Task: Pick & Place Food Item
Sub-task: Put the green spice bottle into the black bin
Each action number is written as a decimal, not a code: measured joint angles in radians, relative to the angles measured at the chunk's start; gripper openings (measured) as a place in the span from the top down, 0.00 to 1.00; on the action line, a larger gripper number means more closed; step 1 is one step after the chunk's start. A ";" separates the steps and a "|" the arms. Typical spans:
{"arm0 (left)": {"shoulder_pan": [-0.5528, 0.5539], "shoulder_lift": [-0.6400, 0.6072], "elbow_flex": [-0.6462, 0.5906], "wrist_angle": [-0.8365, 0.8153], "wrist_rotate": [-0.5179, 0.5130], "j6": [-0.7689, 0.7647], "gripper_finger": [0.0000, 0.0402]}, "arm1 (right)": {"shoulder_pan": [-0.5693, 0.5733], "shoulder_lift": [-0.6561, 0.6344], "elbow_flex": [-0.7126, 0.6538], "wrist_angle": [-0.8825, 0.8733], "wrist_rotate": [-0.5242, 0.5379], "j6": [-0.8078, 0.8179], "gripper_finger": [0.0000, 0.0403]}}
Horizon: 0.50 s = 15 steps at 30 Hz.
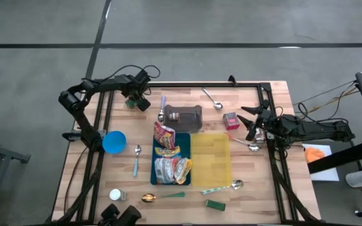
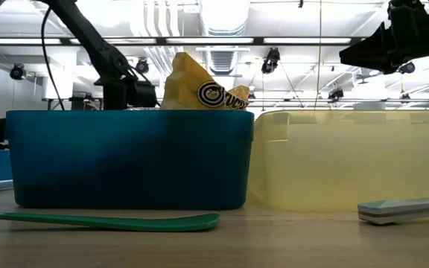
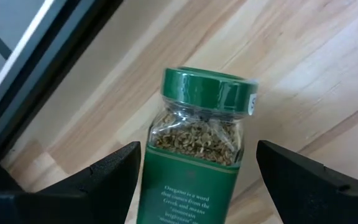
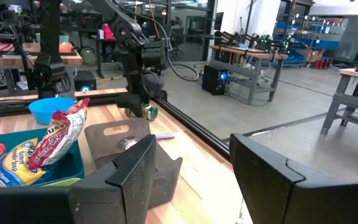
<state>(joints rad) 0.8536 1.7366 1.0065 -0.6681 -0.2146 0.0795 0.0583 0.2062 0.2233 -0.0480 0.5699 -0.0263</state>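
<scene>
Left claw (image 1: 132, 102) at far left corner of the worktop (image 1: 250, 201), pointing steeply down, fingers spread wide. Directly below it, between the two fingers (image 3: 107, 180) in the left wrist view: an oregano jar (image 3: 194, 152) lying on the wood, green cap (image 3: 210, 93) away from the claw, dried herb visible through the glass under the cap, green label toward the claw. Fingers flank the jar on both sides with gaps; no contact seen. Jar not gripped.

Right claw (image 1: 246, 120) waits at the right edge of the worktop, held level, aimed across the worktop toward the left arm. Fingers (image 4: 126, 177) parted, nothing between them.

Containers, all but the blue bowl between the two claws:
- Blue bin (image 1: 155, 179): holds several snack bags. A red-and-yellow bag (image 1: 164, 135) sticks out over the rim on the side nearer the left claw; a silver-and-yellow bag (image 1: 170, 169) lies farther in. Low view shows a yellow bag top (image 2: 199, 89) standing above the bin wall.
- Yellow translucent bin (image 1: 211, 162): touching the blue bin, on the right-claw side. No contents visible.
- Dark grey box (image 1: 186, 117): just beyond both bins; holds a small jar.
- Blue bowl (image 1: 114, 142): near the left arm, on the near side of its claw. Nothing seen inside.
</scene>
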 joint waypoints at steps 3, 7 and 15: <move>0.000 0.011 0.000 0.001 0.011 0.000 0.20 | 0.000 0.000 0.000 0.000 0.000 0.000 0.51; 0.000 0.022 0.000 0.002 0.027 0.000 0.20 | 0.000 0.000 0.000 0.000 0.000 0.000 0.51; 0.000 0.028 0.000 0.002 0.032 0.000 0.35 | 0.000 0.000 0.000 0.000 0.000 0.000 0.51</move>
<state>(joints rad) 0.8536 1.7641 1.0065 -0.6659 -0.1822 0.0795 0.0586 0.2062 0.2233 -0.0479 0.5700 -0.0264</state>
